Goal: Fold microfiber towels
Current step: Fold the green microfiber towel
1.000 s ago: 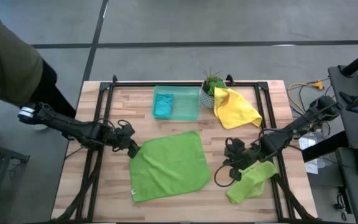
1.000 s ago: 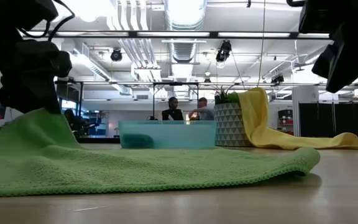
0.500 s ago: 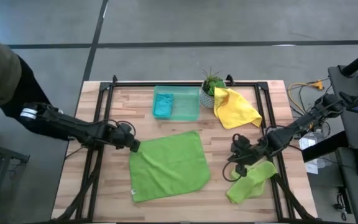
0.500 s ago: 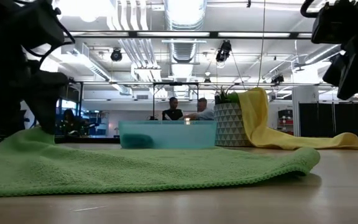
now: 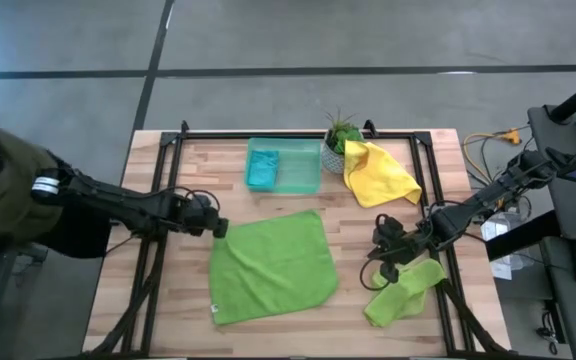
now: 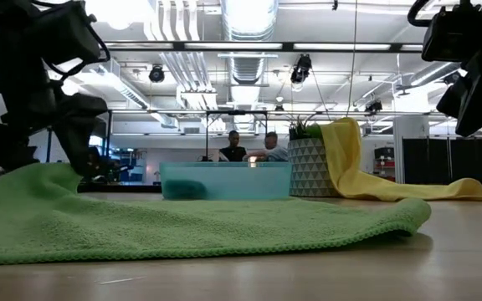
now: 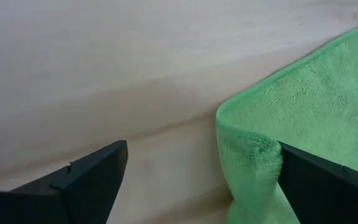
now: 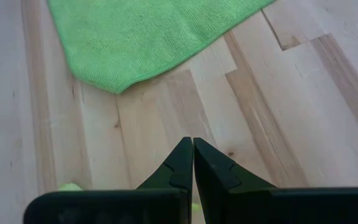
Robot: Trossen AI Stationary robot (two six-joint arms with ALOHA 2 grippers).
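The left gripper (image 5: 218, 228) is held open at the spread green towel's (image 5: 273, 266) rear left corner, near the table's (image 5: 158, 290) left edge. The right gripper (image 5: 380, 250) is closed and empty above the crumpled green towel (image 5: 404, 291) by the right edge. The yellow towel (image 5: 378, 175) is draped on the plant pot (image 5: 334, 158); a blue towel (image 5: 261, 170) lies in the tray (image 5: 303, 180) at the rear edge.

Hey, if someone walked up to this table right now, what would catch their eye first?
Probably the big lime green towel spread flat in the middle of the table, with the left gripper open at its far left corner. Next, the yellow towel draped against the small potted plant at the back, and a crumpled green towel under the shut right gripper.
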